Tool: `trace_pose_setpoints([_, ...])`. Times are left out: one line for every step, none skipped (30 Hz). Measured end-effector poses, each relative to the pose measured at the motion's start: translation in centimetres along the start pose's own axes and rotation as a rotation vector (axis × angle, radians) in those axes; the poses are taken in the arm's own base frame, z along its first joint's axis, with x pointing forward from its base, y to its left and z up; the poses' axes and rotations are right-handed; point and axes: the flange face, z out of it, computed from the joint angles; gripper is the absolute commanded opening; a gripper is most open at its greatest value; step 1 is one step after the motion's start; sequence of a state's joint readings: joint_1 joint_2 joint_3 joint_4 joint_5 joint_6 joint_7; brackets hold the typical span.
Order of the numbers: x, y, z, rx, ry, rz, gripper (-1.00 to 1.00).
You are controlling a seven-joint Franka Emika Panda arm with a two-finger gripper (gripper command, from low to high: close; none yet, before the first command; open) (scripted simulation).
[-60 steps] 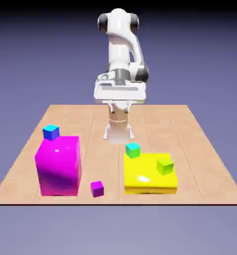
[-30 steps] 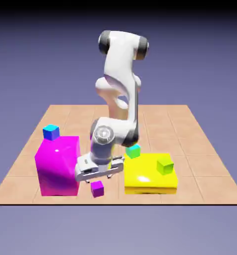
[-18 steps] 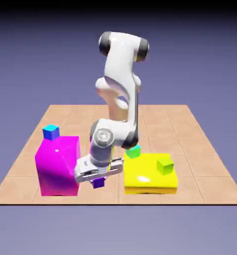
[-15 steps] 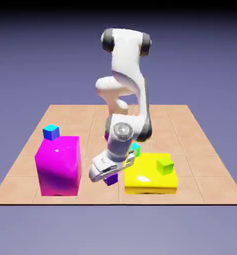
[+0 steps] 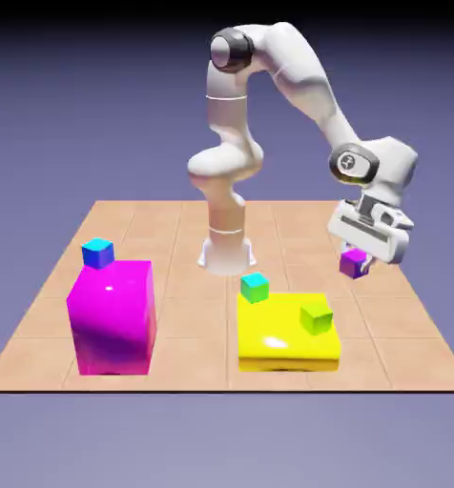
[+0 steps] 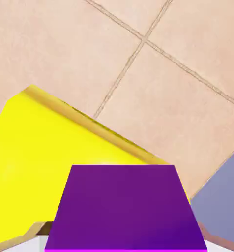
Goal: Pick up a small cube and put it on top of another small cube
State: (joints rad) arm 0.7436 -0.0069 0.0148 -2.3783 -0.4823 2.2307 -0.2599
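At the exterior view's left a small blue cube (image 5: 97,253) sits on top of a big magenta block (image 5: 113,316) on the tiled worktop (image 5: 40,315). Near the middle the white arm (image 5: 236,143) rises from its base, and in front of it a small teal cube (image 5: 255,287) rests at the back left corner of a flat yellow block (image 5: 286,334), with a small green cube (image 5: 316,316) on the block's right part. Further right the fingers (image 5: 360,265) hang in the air, closed tight on the small purple cube (image 5: 354,263), which is lifted clear of the worktop, above and to the right of the yellow block.

The hand view shows what the exterior one cannot: the purple cube's top face, large at the bottom edge and hiding the fingers, with a corner of the yellow block and bare tiles beneath it. The other cubes and the magenta block are out of its sight
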Motion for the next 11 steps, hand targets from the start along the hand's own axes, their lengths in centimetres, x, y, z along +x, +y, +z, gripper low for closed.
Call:
trace_pose_setpoints([-0.9,1.2,0.6,0.009,-0.009,0.031,-1.0])
trace_pose_setpoints([-2.1,2.7,1.4,0.02,-0.02,0.071,-1.0])
trace_pose_setpoints([-3.5,4.4,2.3,0.034,-0.033,0.118,-1.0])
trace_pose_setpoints([-5.1,6.1,3.2,0.048,-0.047,0.166,-1.0])
trace_pose_setpoints([-5.8,6.8,5.5,0.052,-0.055,0.19,-1.0])
trace_pose_setpoints([-4.1,5.1,6.4,0.038,-0.042,0.144,-1.0])
trace_pose_setpoints([-4.4,5.2,8.4,0.042,-0.045,0.154,-1.0])
trace_pose_setpoints([-4.1,4.7,9.7,0.041,-0.042,0.146,1.0])
trace_pose_setpoints([-4.1,4.7,9.7,0.04,-0.041,0.146,1.0])
trace_pose_setpoints([-4.1,4.7,9.7,0.04,-0.041,0.146,1.0])
trace_pose_setpoints([-4.0,4.9,7.8,0.037,-0.041,0.143,1.0])
